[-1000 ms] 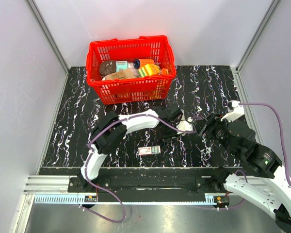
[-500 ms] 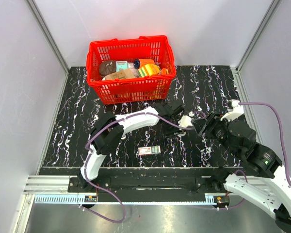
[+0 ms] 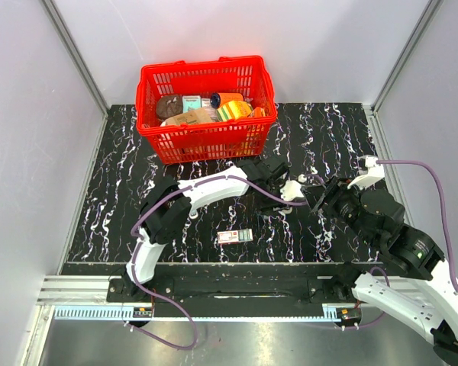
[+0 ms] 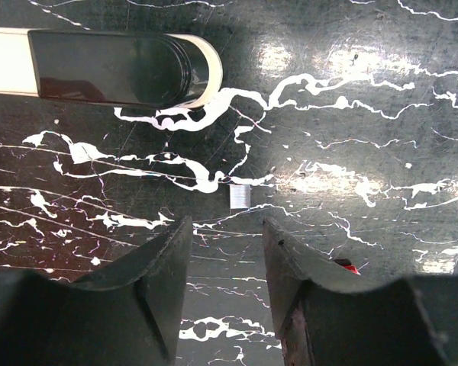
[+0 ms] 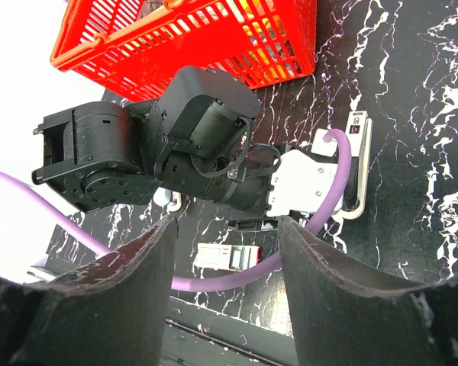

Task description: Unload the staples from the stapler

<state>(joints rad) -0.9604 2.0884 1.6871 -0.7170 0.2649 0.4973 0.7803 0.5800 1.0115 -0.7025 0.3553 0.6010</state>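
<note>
The stapler [image 4: 114, 67], slim with a dark top on a pale body, lies on the black marbled table at the upper left of the left wrist view. It also shows in the right wrist view [image 5: 359, 164], beside the left wrist. My left gripper [image 4: 225, 229] is open and empty, low over the table, with the stapler ahead and to the left. A small pale white piece [image 4: 240, 196] lies just ahead of its fingertips; I cannot tell if it is the staples. My right gripper [image 5: 229, 229] is open and empty, right of the left wrist [image 3: 290, 191].
A red basket [image 3: 206, 141] full of goods stands at the back of the table. A small white, red and green printed box [image 3: 235, 236] lies near the front edge, also in the right wrist view [image 5: 227, 257]. A purple cable [image 5: 320, 213] hangs off the left wrist.
My left gripper has moved a little away from me, towards the basket. The right arm and the printed box have hardly moved.
</note>
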